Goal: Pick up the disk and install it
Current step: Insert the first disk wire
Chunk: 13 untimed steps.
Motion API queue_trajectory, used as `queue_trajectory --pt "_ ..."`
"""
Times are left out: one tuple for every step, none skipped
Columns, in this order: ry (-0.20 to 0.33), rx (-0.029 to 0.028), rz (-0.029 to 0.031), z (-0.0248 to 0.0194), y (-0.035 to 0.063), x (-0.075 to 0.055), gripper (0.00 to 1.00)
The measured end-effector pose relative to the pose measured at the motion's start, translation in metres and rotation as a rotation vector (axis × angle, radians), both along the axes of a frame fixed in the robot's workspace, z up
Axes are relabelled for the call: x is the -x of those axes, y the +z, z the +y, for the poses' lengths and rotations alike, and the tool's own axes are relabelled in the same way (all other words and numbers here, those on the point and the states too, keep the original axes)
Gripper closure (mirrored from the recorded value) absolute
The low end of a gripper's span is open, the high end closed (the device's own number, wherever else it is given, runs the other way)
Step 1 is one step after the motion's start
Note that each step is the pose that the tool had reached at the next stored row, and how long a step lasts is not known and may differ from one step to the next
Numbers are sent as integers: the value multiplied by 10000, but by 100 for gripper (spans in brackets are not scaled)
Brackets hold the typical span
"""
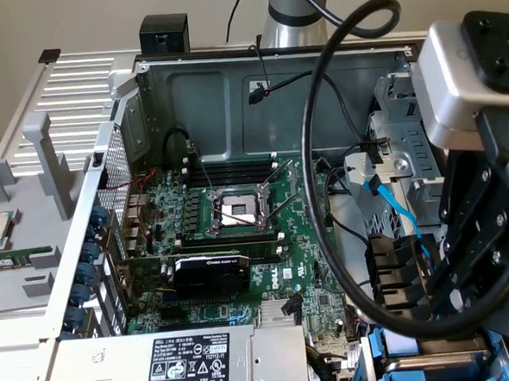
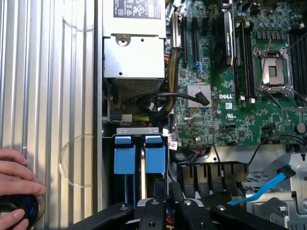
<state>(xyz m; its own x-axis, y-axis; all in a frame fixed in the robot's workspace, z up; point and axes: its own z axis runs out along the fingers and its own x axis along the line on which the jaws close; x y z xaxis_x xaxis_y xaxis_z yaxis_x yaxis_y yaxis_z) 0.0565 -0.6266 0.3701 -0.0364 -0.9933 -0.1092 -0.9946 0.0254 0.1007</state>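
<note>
Hovering nearest, the gripper (image 2: 168, 194) has its jaws almost together, perhaps pinching the disk (image 2: 155, 154). The disk sits in its blue carrier just beside the power supply (image 2: 134, 52), and the motherboard (image 2: 249, 96) flanks that supply.

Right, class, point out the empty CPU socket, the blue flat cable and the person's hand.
empty CPU socket (image 1: 238, 212): exterior view, the socket's bare centre.
blue flat cable (image 2: 264, 186): wrist view, midway along its length.
hand (image 2: 19, 184): wrist view, on a middle finger.
</note>
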Motion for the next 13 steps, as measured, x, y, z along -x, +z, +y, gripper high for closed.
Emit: queue_trajectory --pt "0 0 0 0 -1 3 84" --pt "-1 0 0 0 -2 6 84" --pt "-1 0 0 0 -3 7 84" --pt "0 1 0 0 -4 7 84" --pt "0 2 0 0 -5 8 84" --pt "1 2 0 0 -5 8 84" --pt "0 2 0 0 -7 8 84" --pt "0 0 0 -2 -9 9 84" --pt "0 -2 0 -6 -11 9 84" --pt "-1 -1 0 -9 -12 9 84" --pt "-2 0 0 -12 -13 10 84" --pt "-2 0 0 -16 -14 10 84" --pt "-1 1 0 -21 -15 9 84"
